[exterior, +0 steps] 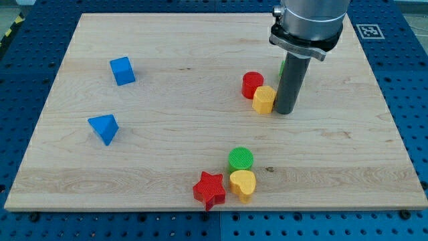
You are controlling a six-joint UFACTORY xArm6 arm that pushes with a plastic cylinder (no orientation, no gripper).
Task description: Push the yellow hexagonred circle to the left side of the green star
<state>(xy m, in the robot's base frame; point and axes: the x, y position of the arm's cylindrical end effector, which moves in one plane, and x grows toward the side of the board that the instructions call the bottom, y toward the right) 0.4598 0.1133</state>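
The yellow hexagon lies right of the board's middle, touching the red circle at its upper left. My tip stands on the board just right of the yellow hexagon, touching or nearly touching it. A sliver of green, likely the green star, shows behind the rod's left edge; the rod hides most of it.
A blue cube and a blue triangle lie at the view's left. A green circle, a yellow heart and a red star cluster near the bottom edge of the wooden board.
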